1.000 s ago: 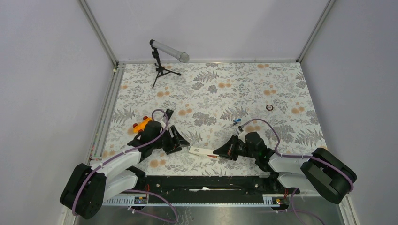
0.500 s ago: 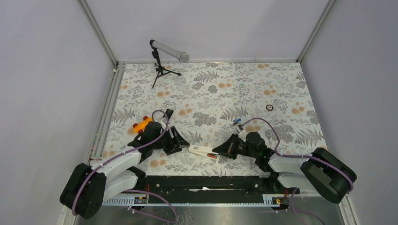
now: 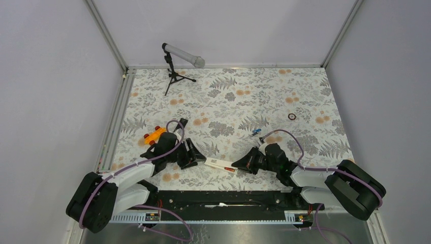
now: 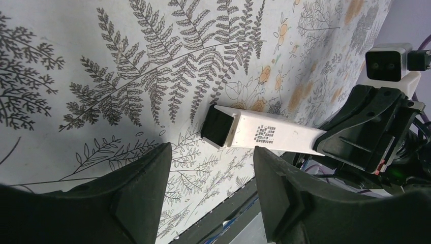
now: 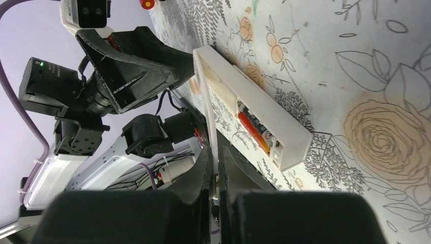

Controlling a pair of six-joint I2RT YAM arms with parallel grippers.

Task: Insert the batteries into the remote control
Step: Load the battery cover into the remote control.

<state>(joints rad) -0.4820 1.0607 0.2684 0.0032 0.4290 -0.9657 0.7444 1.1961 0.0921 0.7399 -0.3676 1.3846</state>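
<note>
1. While the left pincer [image 4: 212, 151] is low over the worktop [image 4: 76, 46], its two fingers [image 4: 145, 178] are spread wide and nothing is between them.
2. The remote control [image 4: 269, 134], a long white bar, lies flat on the worktop just in front of this pincer, with its dark end turned to it. They are near but apart.
3. The right pincer [image 5: 214, 152] is at the other end of the remote control, and its fingers [image 5: 195, 178] are pressed together.
4. A thin white strip [image 5: 204, 96] runs from the far corner of the remote control down into the seam between these fingers. I cannot tell if it is pinched there.
5. The compartment [image 5: 272, 147] of the remote control is open, and one red battery [image 5: 250, 128] lies inside it, near the end close to the right pincer.
6. A blue battery [image 3: 256, 132] lies loose on the worktop, beyond the right arm and apart from the remote control.
7. An orange toy car [image 3: 153, 135] is beside the left arm, and a microphone [image 3: 183, 55] on a small tripod stands at the far edge.
</note>
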